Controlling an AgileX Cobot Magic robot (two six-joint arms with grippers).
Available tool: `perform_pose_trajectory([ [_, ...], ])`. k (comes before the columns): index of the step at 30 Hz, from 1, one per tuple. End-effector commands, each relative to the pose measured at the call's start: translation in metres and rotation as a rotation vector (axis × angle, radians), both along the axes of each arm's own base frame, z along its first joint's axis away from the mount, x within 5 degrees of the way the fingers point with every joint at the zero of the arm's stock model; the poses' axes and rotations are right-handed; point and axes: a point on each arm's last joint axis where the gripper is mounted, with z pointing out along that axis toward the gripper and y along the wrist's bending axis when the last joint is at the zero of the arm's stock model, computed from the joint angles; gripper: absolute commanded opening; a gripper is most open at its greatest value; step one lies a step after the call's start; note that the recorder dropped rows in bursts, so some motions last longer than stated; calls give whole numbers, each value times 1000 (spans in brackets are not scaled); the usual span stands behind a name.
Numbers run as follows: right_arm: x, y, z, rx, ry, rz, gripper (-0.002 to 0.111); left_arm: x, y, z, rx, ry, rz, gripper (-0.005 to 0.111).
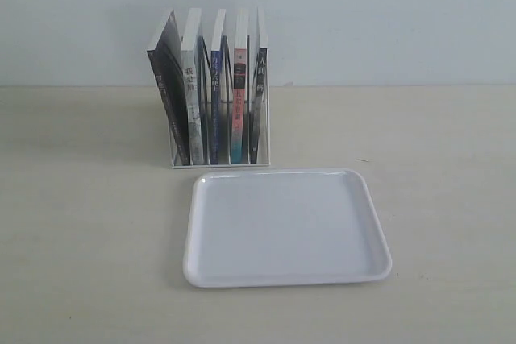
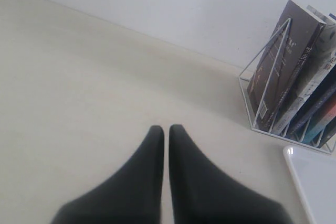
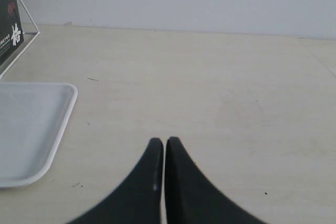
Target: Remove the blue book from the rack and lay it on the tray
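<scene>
The white wire rack stands at the back of the table with several books upright in its slots. The blue book is in the middle slot, its narrow dark blue spine facing front. In the left wrist view that blue book shows among the leaning spines inside the rack. Just in front of the rack lies the white tray, with nothing on it. My left gripper is shut and holds nothing, well away from the rack. My right gripper is shut on nothing, beside the tray.
A black-spined book leans in the leftmost slot, and a pink-and-teal-spined book stands right of the blue one. A plain wall runs close behind the rack. Neither arm shows in the exterior view.
</scene>
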Motion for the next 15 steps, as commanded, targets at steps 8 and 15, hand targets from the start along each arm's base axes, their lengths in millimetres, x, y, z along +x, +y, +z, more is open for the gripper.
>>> perform_pose_trajectory([
  [8, 0, 0, 1, -14, -14, -2, 1, 0, 0, 0, 5, -4, 1, 4],
  [15, 2, -1, 12, -24, -132, -7, 1, 0, 0, 0, 5, -4, 1, 4],
])
